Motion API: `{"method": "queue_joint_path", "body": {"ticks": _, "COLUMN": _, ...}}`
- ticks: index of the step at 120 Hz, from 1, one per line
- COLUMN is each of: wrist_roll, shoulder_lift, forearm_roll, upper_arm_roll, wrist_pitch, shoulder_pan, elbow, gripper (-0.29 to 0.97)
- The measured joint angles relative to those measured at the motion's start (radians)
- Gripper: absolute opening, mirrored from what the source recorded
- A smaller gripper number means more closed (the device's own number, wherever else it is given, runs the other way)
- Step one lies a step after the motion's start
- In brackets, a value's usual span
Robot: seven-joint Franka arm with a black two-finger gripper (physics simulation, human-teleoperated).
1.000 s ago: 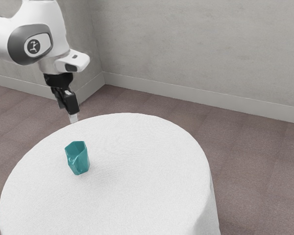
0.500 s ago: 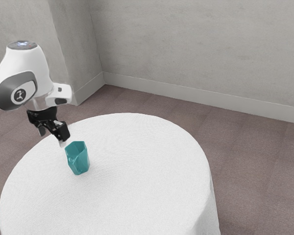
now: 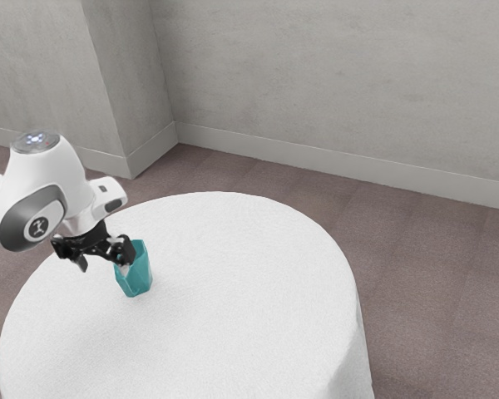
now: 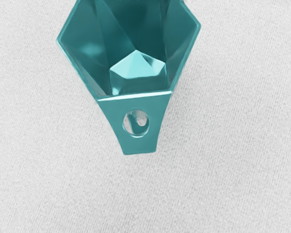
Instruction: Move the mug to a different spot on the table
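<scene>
Now the arm (image 3: 37, 195) stoops low, pincer (image 3: 121, 259) at the mug (image 3: 139, 278).

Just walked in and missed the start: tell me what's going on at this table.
The Franka arm has its tool at the rim of the teal mug, on the side toward the exterior view's left. The mug stands upright on the round white table, not yet lifted.
</scene>
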Motion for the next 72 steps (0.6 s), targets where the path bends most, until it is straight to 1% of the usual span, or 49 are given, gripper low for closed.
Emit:
{"method": "queue_joint_path", "body": {"ticks": 13, "wrist_roll": -0.098, "shoulder_lift": 0.019, "forearm_roll": -0.001, "upper_arm_roll": 0.002, "wrist_pitch": 0.067, "shoulder_pan": 0.006, "elbow": -0.023, "gripper": 0.48}}
{"method": "queue_joint_path", "body": {"ticks": 26, "wrist_roll": -0.181, "shoulder_lift": 0.075, "forearm_roll": 0.004, "upper_arm_roll": 0.003, "wrist_pitch": 0.174, "shoulder_pan": 0.010, "elbow": -0.054, "gripper": 0.40}}
{"method": "queue_joint_path", "body": {"ticks": 36, "wrist_roll": -0.235, "shoulder_lift": 0.110, "forearm_roll": 0.006, "upper_arm_roll": 0.003, "wrist_pitch": 0.265, "shoulder_pan": 0.014, "elbow": -0.064, "gripper": 0.36}}
{"method": "queue_joint_path", "body": {"ticks": 46, "wrist_roll": -0.280, "shoulder_lift": 0.141, "forearm_roll": 0.008, "upper_arm_roll": 0.004, "wrist_pitch": 0.327, "shoulder_pan": 0.034, "elbow": -0.063, "gripper": 0.34}}
{"method": "queue_joint_path", "body": {"ticks": 72, "wrist_roll": -0.348, "shoulder_lift": 0.205, "forearm_roll": 0.009, "upper_arm_roll": 0.005, "wrist_pitch": 0.406, "shoulder_pan": 0.044, "elbow": -0.059, "gripper": 0.31}}
